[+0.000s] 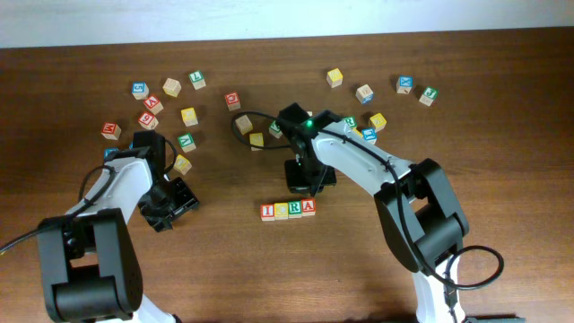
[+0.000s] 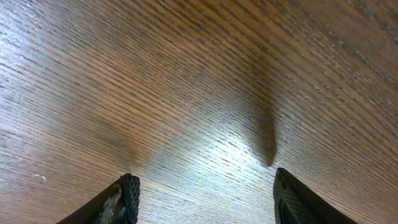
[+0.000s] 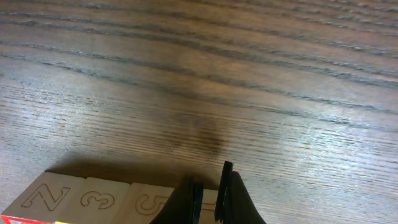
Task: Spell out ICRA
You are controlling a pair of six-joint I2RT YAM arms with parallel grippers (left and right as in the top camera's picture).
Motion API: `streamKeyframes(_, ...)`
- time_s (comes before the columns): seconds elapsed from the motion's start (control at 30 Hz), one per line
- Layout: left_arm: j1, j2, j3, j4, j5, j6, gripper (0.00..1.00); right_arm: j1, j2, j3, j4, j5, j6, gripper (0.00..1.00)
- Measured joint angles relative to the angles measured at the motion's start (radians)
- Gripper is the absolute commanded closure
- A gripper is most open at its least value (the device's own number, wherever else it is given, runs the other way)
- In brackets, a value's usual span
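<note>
Four small wooden cubes stand side by side near the table's front middle: a red I (image 1: 267,211), a C (image 1: 282,210), an R (image 1: 295,209) and a red A (image 1: 308,207). My right gripper (image 1: 305,179) hovers just behind the row's right end, shut and holding nothing. In the right wrist view the row (image 3: 102,199) lies along the bottom edge, showing engraved side faces Z, 3 and 5. There my right gripper (image 3: 212,173) has its fingers together in front of the last cube. My left gripper (image 1: 170,205) is open over bare wood, left of the row; between its fingertips (image 2: 206,175) is only table.
Several loose letter cubes are scattered across the back of the table: a group at the left (image 1: 170,87), some by the right arm (image 1: 369,135) and more at the far right (image 1: 405,84). A black cable (image 1: 247,121) loops behind the right wrist.
</note>
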Motion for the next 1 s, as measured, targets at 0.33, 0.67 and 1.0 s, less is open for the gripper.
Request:
streamKeyframes(0.33,0.0,0.0,0.0,0.0,0.0,0.0,0.39,0.026,0.0,-0.001,-0.001,0.0,0.026,0.94)
streamKeyframes(0.67,0.0,0.0,0.0,0.0,0.0,0.0,0.39,0.026,0.0,-0.001,-0.02,-0.012,0.047,0.94)
streamKeyframes(1.0,-0.002,0.0,0.0,0.002,0.0,0.008,0.47,0.012,0.0,0.008,-0.032,-0.022,0.051,0.94)
